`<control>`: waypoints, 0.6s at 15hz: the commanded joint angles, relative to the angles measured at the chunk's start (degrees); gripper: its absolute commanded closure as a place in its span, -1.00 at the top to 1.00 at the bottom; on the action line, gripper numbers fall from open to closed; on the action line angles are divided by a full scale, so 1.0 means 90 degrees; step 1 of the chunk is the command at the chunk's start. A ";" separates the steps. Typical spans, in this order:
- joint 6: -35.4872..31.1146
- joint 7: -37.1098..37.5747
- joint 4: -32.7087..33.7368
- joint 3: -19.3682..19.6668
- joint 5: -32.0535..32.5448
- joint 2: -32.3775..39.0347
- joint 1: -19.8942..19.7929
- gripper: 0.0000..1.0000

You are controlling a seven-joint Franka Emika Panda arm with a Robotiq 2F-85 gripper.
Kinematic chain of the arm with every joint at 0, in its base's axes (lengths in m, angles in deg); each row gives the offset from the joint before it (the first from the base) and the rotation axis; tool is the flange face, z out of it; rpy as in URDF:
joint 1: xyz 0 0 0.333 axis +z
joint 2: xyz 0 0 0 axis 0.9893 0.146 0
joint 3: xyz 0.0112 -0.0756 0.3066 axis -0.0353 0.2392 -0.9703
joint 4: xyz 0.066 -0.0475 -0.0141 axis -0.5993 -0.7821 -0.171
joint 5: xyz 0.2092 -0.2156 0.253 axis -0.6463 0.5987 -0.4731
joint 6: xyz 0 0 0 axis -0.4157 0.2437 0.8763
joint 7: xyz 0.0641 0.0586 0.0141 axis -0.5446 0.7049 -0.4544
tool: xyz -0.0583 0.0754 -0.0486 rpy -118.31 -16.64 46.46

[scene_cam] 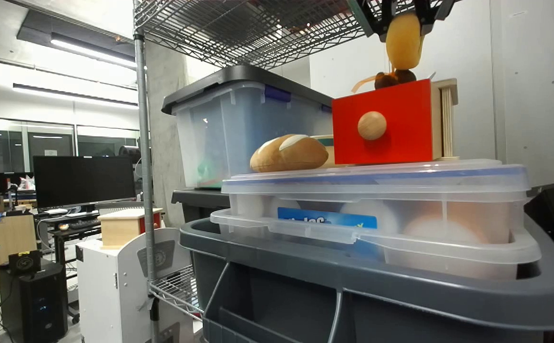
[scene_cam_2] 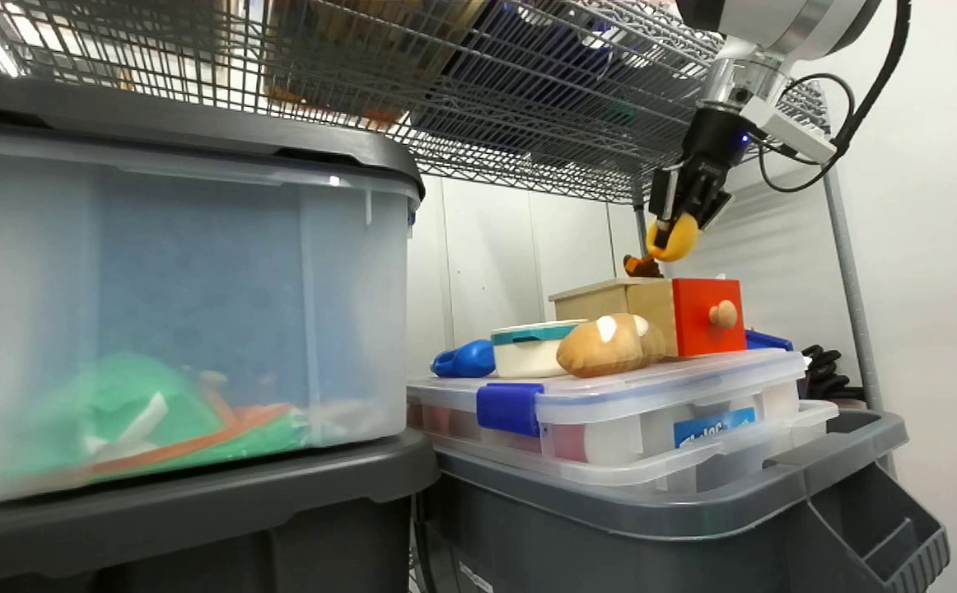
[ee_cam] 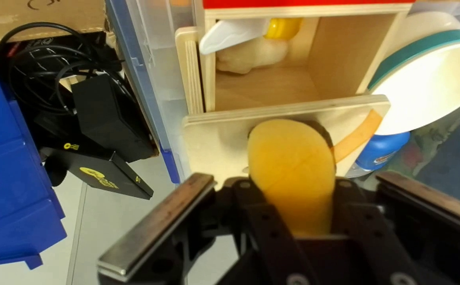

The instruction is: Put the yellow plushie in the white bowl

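Note:
My gripper [scene_cam: 405, 31] is shut on the yellow plushie [scene_cam: 404, 43], holding it just above the wooden box with the red front [scene_cam: 382, 121]. In the wrist view the plushie [ee_cam: 293, 158] fills the gap between the fingers [ee_cam: 249, 194]. Brown lumps [scene_cam: 395, 78] and an orange strip [ee_cam: 358, 136] show at its lower end. The white bowl [ee_cam: 432, 91], with a teal band, is right of the box in the wrist view. Bread-like lumps partly cover the bowl [scene_cam_2: 528, 350] in an exterior view, and it is mostly hidden in an exterior view [scene_cam: 324, 141].
The wooden box's compartment [ee_cam: 265, 85] holds a pale lump and a white-and-yellow item. Tan bread-like lumps [scene_cam_2: 602, 346] and a blue bottle [scene_cam_2: 464, 360] lie on the clear lidded container [scene_cam_2: 610, 395]. Wire shelving [scene_cam_2: 528, 91] hangs overhead; a tall bin [scene_cam: 243, 124] stands alongside.

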 commanded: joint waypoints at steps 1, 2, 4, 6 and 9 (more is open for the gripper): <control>0.0183 -0.0085 -0.0112 0.0079 0.0023 -0.0200 0.0044 -0.89; 0.0194 -0.0083 -0.0108 0.0081 0.0021 -0.0208 0.0046 -0.89; 0.0222 -0.0096 -0.0115 0.0087 0.0013 -0.0246 0.0048 -0.89; 0.0282 -0.0034 -0.0165 0.0100 0.0095 -0.0300 0.0045 -0.89; 0.0302 0.0007 -0.0243 0.0120 0.0166 -0.0296 0.0050 -0.89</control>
